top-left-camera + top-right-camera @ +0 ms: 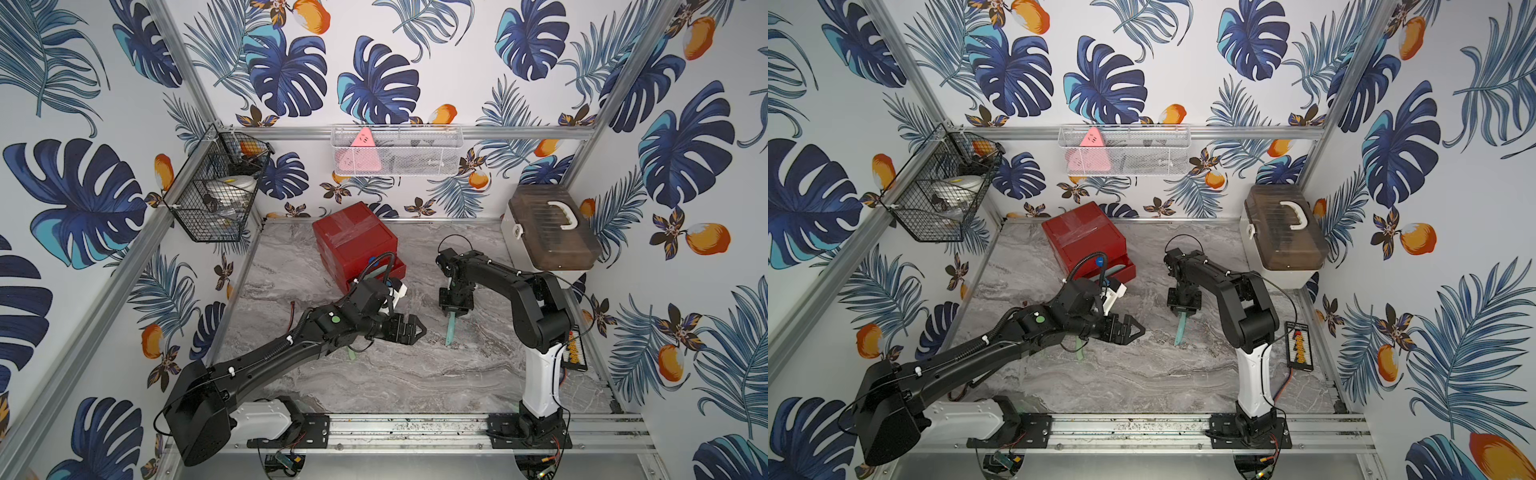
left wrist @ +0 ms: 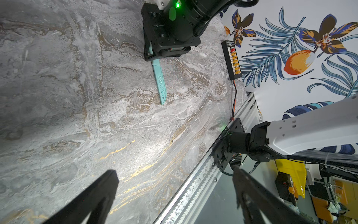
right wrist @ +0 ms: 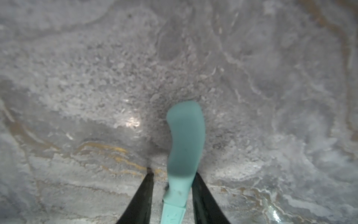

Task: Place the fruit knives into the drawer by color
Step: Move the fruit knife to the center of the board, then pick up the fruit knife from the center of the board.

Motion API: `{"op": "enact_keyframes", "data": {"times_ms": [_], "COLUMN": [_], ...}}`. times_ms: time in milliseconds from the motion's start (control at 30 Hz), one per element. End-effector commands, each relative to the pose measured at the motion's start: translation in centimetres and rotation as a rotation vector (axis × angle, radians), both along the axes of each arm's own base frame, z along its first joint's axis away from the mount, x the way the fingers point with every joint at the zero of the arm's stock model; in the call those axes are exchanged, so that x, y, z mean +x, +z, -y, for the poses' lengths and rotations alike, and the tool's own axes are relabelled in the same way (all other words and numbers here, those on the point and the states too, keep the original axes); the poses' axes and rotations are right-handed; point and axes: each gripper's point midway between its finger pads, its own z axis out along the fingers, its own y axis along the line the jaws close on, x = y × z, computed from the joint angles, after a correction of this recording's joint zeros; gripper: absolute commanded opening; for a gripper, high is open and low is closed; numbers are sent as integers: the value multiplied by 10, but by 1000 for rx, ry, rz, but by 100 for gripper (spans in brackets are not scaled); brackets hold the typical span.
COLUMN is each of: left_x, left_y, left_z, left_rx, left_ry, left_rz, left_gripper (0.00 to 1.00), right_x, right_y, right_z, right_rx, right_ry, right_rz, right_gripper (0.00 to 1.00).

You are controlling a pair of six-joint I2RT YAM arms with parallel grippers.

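In both top views: teal knife (image 1: 450, 332) lies on bench (image 1: 374, 374), handle under my right pincer (image 1: 455, 309). Green knife (image 1: 1079, 351) half hidden under left arm (image 1: 1000, 345). Red chest (image 1: 353, 237) at back, one drawer out.
Left wrist: left pincer (image 2: 174, 172) wide, empty.
Right wrist: right pincer narrow, straddling the teal handle. One finger (image 3: 201, 194) touches it, gap at the other.

Fruit knife (image 3: 186, 139) flat on surface (image 1: 415, 374), handle between right jaws, blade sticking out from them toward the arm bases. Left jaws to its left, well apart. Second fruit knife (image 1: 351, 355) on surface under the left wrist, just behind left jaws. Drawer chest (image 1: 353, 237) past left jaws toward back wall. Lidded box (image 1: 548, 228) past right jaws, far right corner.
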Motion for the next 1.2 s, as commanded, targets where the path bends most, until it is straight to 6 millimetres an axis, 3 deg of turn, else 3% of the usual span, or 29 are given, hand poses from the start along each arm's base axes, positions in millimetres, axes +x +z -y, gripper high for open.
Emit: {"op": "enact_keyframes", "data": {"times_ms": [0, 200, 533, 1167], "left_x": [1, -1, -3, 3], "left_y": [0, 1, 1, 0], "left_z": [-2, -4, -8, -11], "left_rx": [-6, 0, 5, 17], "left_ry": [16, 15, 22, 24], "left_rz": [1, 1, 1, 11], "left_gripper": [99, 99, 99, 99], "right_x": [-5, -4, -1, 3], "right_y": [-14, -21, -23, 31], "right_z": [-5, -3, -3, -13], "right_rx": [10, -8, -20, 82], "right_ry": [0, -10, -44, -116], "right_rz": [-19, -17, -19, 79], "right_gripper": [36, 28, 1, 0]}}
